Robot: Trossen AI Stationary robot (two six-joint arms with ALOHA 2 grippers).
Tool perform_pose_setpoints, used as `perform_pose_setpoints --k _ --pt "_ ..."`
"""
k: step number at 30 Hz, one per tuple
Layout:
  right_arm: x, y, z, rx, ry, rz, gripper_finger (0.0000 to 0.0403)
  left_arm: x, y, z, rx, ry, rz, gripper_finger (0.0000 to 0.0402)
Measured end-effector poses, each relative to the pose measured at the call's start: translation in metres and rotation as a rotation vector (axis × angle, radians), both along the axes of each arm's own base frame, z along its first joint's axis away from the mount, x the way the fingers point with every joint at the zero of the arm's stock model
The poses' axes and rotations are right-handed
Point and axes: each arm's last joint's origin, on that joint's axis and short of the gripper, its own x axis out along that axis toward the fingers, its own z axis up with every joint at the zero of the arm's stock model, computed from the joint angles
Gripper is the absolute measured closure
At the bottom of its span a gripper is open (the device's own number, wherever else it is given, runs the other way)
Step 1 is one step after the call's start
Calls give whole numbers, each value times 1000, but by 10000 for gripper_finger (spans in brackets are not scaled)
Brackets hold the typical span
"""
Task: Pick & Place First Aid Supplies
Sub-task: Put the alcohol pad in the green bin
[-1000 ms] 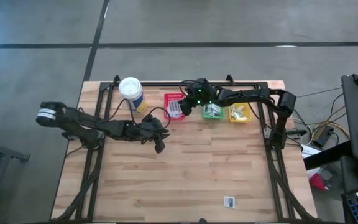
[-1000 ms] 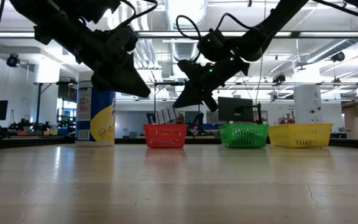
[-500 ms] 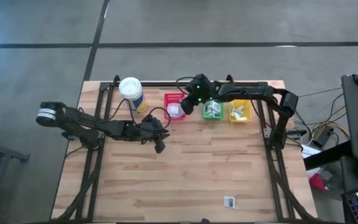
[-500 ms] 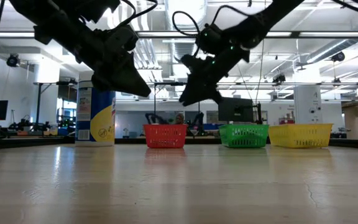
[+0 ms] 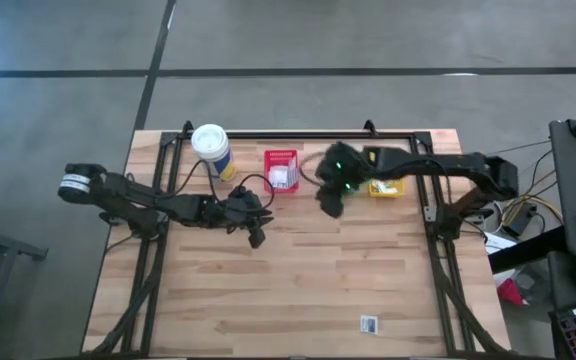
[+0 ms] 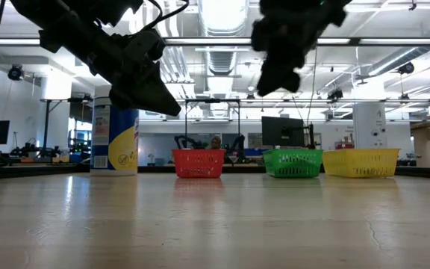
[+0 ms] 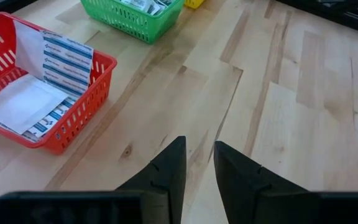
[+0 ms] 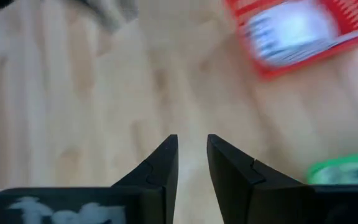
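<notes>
Packets [image 7: 39, 93] lie in the red bin [image 5: 281, 171] at the far side of the table; more fill the green bin [image 7: 135, 15] and the yellow bin [image 5: 385, 185]. One stray packet [image 5: 368, 323] lies alone near the front edge, well apart from the bins.

Change: a second ago the right gripper [image 5: 330, 203] hung over the red bin. It has now swung off to the bare wood in front of the green bin. Its fingers [image 8: 160, 165] stand slightly apart with nothing between them. Judgement: the drop into the red bin is done and the arm is heading out for another item, probably the stray packet.

Left gripper [image 5: 256, 231] has not moved; it hovers over the wood in front of the red bin, fingers a little apart, empty.

Surface: pale wood-plank table [image 5: 298, 290] with a black frame. A white canister [image 5: 211, 147] stands left of the red bin.

Room: grey floor with dark lines; bright ceiling lights, desks and monitors behind.
</notes>
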Motion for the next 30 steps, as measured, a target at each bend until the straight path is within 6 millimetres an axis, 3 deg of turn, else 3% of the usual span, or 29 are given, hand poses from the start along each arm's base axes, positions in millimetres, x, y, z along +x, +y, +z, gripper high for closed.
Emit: perform_pose_setpoints --k 11,16,30 --pt "-52 97 -14 123 45 158 333 0 0 0 -7 2 5 307" --pt "-72 135 -23 126 66 133 330 0 0 -1 -20 2 13 307" --pt "-100 226 -50 121 74 281 342 0 0 -1 -53 -7 34 307"
